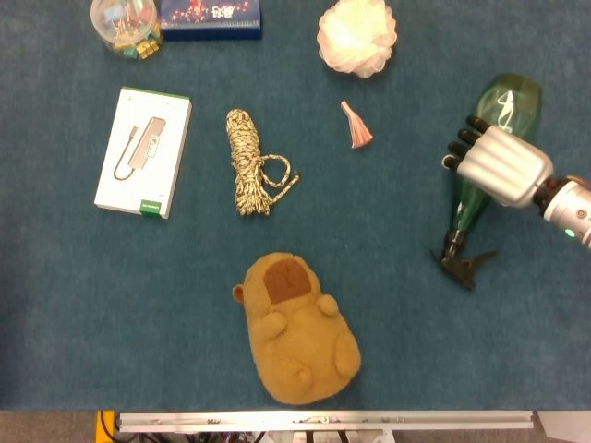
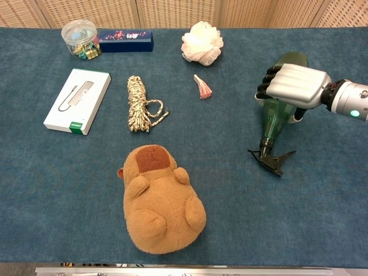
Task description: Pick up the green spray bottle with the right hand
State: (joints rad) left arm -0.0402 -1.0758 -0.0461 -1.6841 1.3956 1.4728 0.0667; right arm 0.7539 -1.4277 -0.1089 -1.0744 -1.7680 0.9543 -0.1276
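Observation:
The green spray bottle (image 1: 509, 101) lies at the table's right side, its fat base pointing away and its black trigger nozzle (image 1: 463, 263) pointing toward the front edge. My right hand (image 1: 499, 164) comes in from the right and sits over the bottle's middle, fingers curled around the body. In the chest view the same hand (image 2: 293, 85) grips the bottle (image 2: 275, 118), whose nozzle end (image 2: 268, 159) sits at or just above the cloth. My left hand shows in neither view.
A brown plush toy (image 1: 297, 332) lies front centre. A coiled rope (image 1: 251, 173), a white box (image 1: 143, 152) and a pink tassel (image 1: 355, 126) lie mid-table. A white bath puff (image 1: 357, 37), a clip jar (image 1: 126, 25) and a blue box (image 1: 211, 17) line the far edge.

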